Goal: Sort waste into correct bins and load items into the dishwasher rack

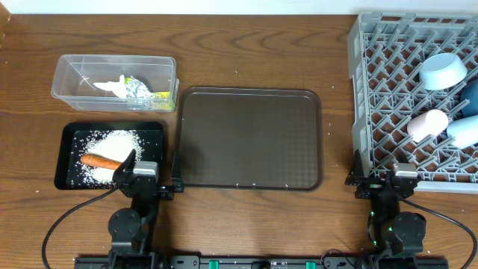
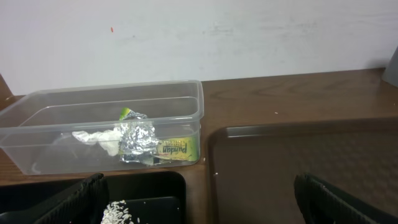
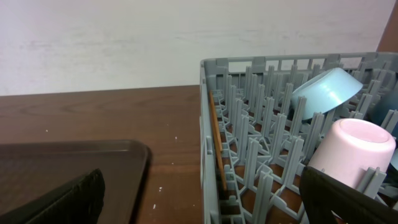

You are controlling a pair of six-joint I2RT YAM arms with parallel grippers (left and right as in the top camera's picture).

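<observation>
Overhead view indicates the sort is essentially complete.

- **Waste:** The clear tub (image 1: pixel 57 81) at far left holds the crumpled tissue (image 1: pixel 110 86) and the foil wrapper (image 1: pixel 138 91). The black tray (image 1: pixel 61 157), just on the near side of the tub, holds the carrot (image 1: pixel 101 161), which lies on the scattered rice (image 1: pixel 112 143). The brown serving tray (image 1: pixel 250 138) in the middle carries nothing.
- **Items:** The dishwasher rack (image 1: pixel 358 75) at right holds the light-blue bowl (image 1: pixel 442 69), two cups (image 1: pixel 427 123) and a darker blue piece at the frame edge (probably the plate, mostly cut off). The chopsticks (image 3: pixel 217 143) lie along the rack's left wall, as the right wrist view shows.
- **Pincers:** The left gripper (image 2: pixel 199 183) and the right gripper (image 3: pixel 200 180) both stand spread wide at the near table edge, and each holds nothing.

Judgement: no task item appears outside a bin or the rack, so little or nothing is left to do.
</observation>
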